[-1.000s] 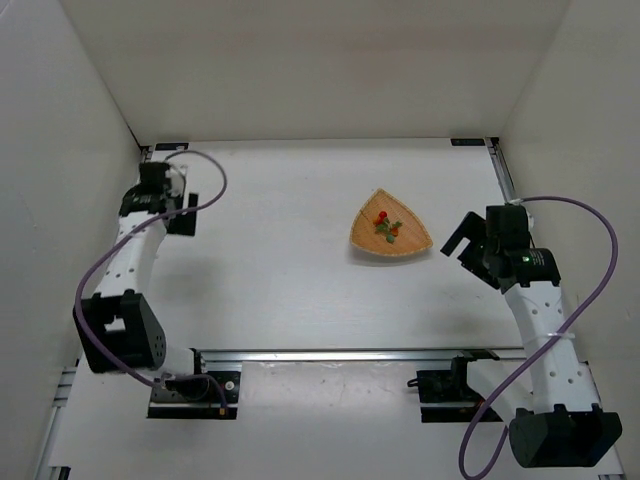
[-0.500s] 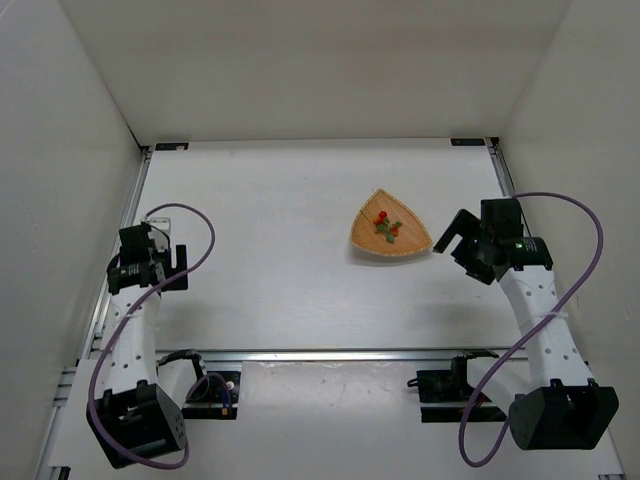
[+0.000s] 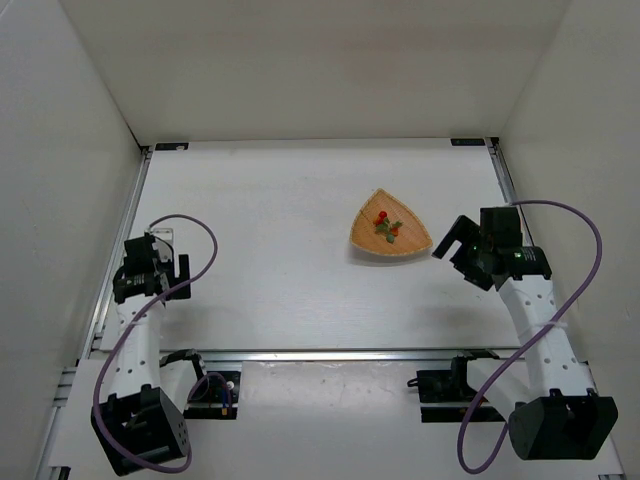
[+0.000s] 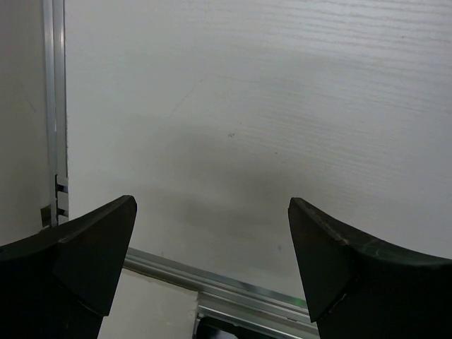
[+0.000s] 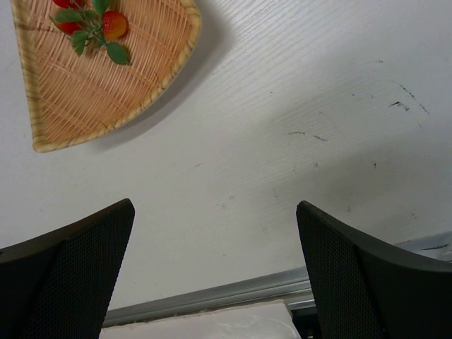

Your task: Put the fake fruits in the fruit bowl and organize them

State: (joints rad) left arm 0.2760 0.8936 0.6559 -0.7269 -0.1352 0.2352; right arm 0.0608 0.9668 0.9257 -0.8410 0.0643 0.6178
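Red fake fruits [image 3: 386, 225] lie clustered in the woven fruit bowl [image 3: 408, 243].

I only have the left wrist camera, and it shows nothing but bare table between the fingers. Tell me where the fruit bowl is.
Observer: The fruit bowl sits on the right half of the table, far across from your left hand.
Operator: Report what is in it.
Observer: The fake fruits, red pieces with green leaves, lie clustered near its middle. I see none loose on the table.
Operator: Give me the right hand.
Observer: The right hand is open and empty, just off the bowl's right corner and not touching it.
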